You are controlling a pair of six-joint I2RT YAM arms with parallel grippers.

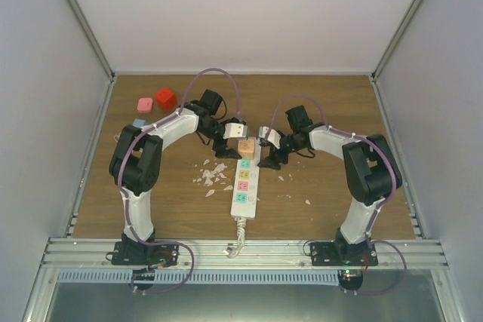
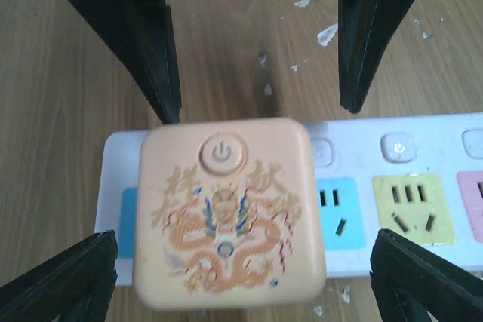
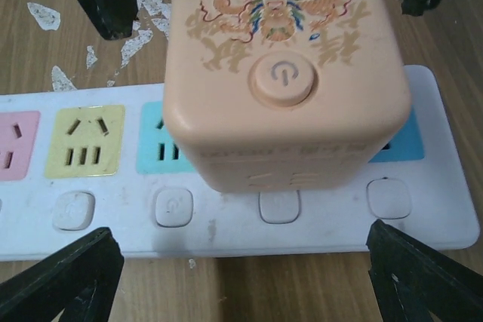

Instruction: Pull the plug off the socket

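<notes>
Resting on wooden table (image 1: 339, 111) amid white scraps (image 1: 213, 176): socket (image 1: 243, 194), plug (image 1: 245, 148) seated | white walls (image 1: 241, 5) | left claw (image 1: 235, 132), right claw (image 1: 266, 138) released.

Clad in glossy white shells along the links of the left arm (image 1: 170, 127) and right arm (image 1: 332, 139). Jointed with bulky black motor housings at shoulder, elbow and wrist. Wired with thin purple cable (image 1: 215, 72), arched over each arm, tied down along the white shells. Bolted to squat black base blocks (image 1: 143, 250). Tipped with matte black wedge-shaped fingers (image 2: 151, 43), tapering to narrow ends. Small green light (image 1: 348, 270) below the right base.
</notes>
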